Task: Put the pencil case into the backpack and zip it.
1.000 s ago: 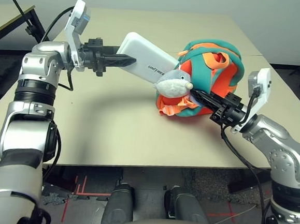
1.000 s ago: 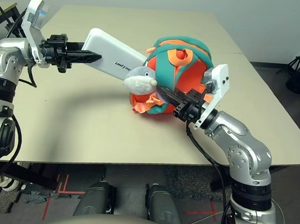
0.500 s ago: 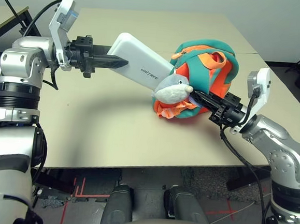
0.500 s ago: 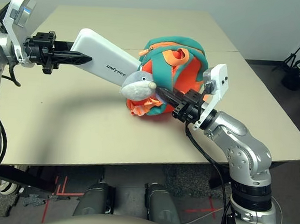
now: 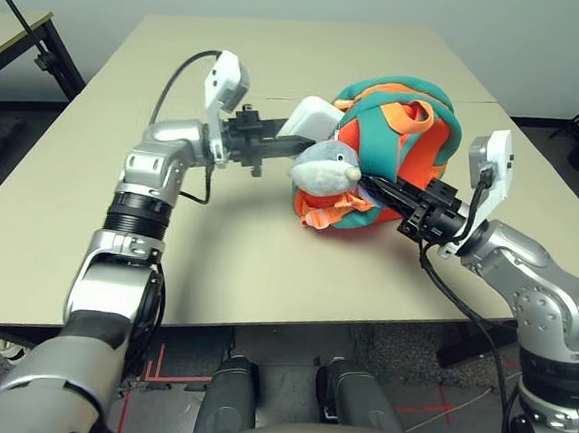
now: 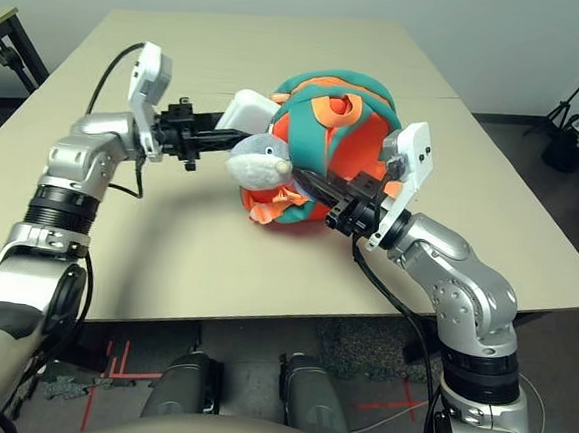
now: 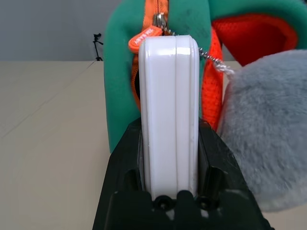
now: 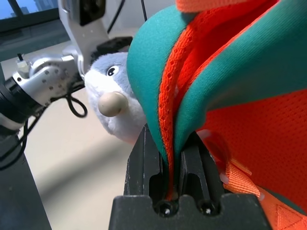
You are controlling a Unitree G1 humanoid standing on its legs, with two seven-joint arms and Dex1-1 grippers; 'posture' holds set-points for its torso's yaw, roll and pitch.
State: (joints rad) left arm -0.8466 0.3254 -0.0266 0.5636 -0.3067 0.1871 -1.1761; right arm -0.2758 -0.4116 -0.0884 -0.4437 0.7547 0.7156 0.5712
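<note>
In the left eye view, one white pencil case (image 5: 311, 119) is clamped in the left pincer (image 5: 305, 144), its far end inside one orange-and-teal backpack (image 5: 379, 143) with one plush head (image 5: 326, 169). The left wrist view shows the case upright between both fingers, beside an orange zip tag (image 7: 145, 38) lettered in part "BABY". In the right wrist view, the right pincer (image 8: 173, 143) grips the backpack's teal-and-red edge.

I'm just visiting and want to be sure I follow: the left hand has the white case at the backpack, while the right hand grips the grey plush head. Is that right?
Not quite: the right gripper is pinching the backpack's edge, as the right wrist view shows, with the plush head beside it.
</note>
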